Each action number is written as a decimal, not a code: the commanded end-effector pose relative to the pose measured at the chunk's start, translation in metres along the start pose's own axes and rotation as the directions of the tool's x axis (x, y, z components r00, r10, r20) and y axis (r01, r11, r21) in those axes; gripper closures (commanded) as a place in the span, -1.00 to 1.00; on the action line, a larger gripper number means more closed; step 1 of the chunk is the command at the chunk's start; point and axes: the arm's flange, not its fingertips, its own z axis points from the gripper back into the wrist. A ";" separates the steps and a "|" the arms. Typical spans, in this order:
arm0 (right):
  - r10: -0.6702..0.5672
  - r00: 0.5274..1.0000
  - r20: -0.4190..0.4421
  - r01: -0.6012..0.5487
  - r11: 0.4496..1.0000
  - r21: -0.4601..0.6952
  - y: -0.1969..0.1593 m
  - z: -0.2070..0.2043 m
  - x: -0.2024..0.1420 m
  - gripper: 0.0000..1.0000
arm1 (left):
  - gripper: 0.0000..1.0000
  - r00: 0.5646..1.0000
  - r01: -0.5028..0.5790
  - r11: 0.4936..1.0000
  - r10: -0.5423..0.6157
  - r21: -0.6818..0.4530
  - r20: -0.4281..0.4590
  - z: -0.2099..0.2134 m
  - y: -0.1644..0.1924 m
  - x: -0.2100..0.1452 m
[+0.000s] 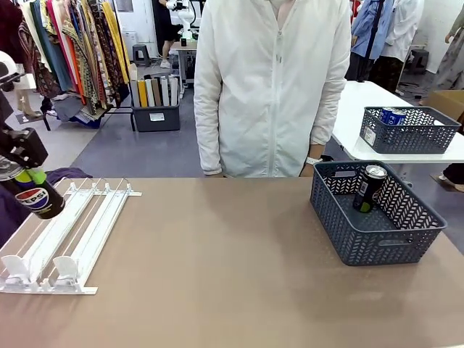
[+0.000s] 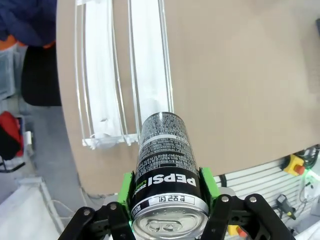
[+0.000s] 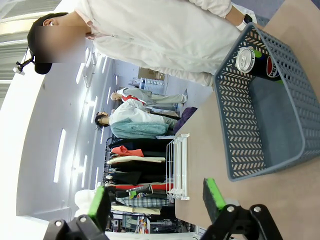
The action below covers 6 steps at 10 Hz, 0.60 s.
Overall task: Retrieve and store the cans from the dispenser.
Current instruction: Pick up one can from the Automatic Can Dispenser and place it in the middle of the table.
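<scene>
**Pepsi can held above the dispenser's near end**

The grey mesh basket (image 1: 377,217) holds one upright black can (image 1: 370,188). The left gripper (image 2: 167,192) is clamped on a Pepsi can (image 2: 162,160) over the table's left edge, tilted, its silver top toward the wrist camera. The left wrist view shows the white dispenser (image 2: 120,75) with bare lanes. The right gripper (image 3: 157,202) stands with its pads apart, holding nothing.
</scene>
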 end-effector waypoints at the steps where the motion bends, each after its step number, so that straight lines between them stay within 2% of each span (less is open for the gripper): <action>1: 0.016 1.000 0.009 -0.016 1.000 0.024 0.003 -0.002 0.002 -1.00 | 1.00 1.000 0.000 0.998 -0.001 0.056 0.021 0.009 -0.013 0.000; 3: 0.016 1.000 0.009 -0.016 1.000 0.024 0.003 -0.002 0.002 -1.00 | 1.00 1.000 0.005 1.000 -0.005 0.013 0.000 0.000 -0.005 0.000; 4: 0.016 1.000 0.009 -0.016 1.000 0.024 0.003 -0.002 0.002 -1.00 | 1.00 1.000 -0.006 0.993 0.009 -0.114 0.027 0.000 -0.009 0.002; 5: 0.016 1.000 0.009 -0.016 1.000 0.024 0.003 -0.002 0.002 -1.00 | 1.00 0.997 -0.043 0.992 0.050 -0.115 0.058 0.003 -0.037 0.018; 6: 0.016 1.000 0.009 -0.016 1.000 0.024 0.003 -0.002 0.002 -1.00 | 1.00 0.997 -0.016 0.992 0.025 -0.122 0.074 0.003 -0.075 0.042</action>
